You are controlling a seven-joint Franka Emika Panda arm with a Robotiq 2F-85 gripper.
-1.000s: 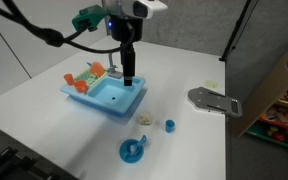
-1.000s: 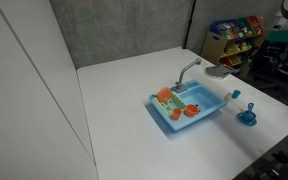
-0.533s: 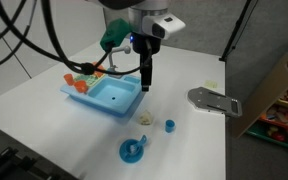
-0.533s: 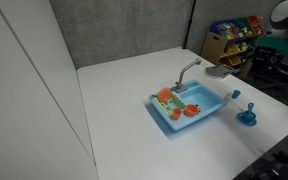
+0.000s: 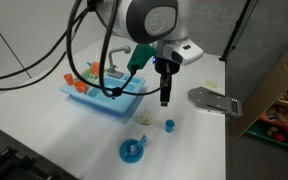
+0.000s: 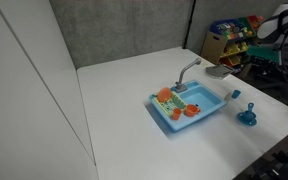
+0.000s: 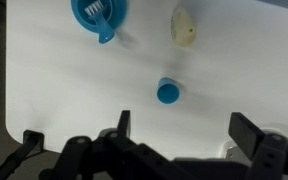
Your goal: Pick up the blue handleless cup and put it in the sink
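We get even, fairly bright overhead light in both exterior views. The white table (image 5: 34,112) is close to blown out and shows hardly any texture. Shadows are weak and soft, with only a faint one along the sink (image 5: 96,101). The backgrounds are dimmer. In the wrist view the tabletop is bright, while the gripper (image 7: 184,128) is dark and out of focus along the bottom edge. All frames are low-res and fine detail is lost.

Table (image 7: 64,90) lying bare around the blue handleless cup (image 7: 168,92), cream lump (image 7: 184,27) sitting near it, saucer piece (image 7: 98,14) lying farther off.
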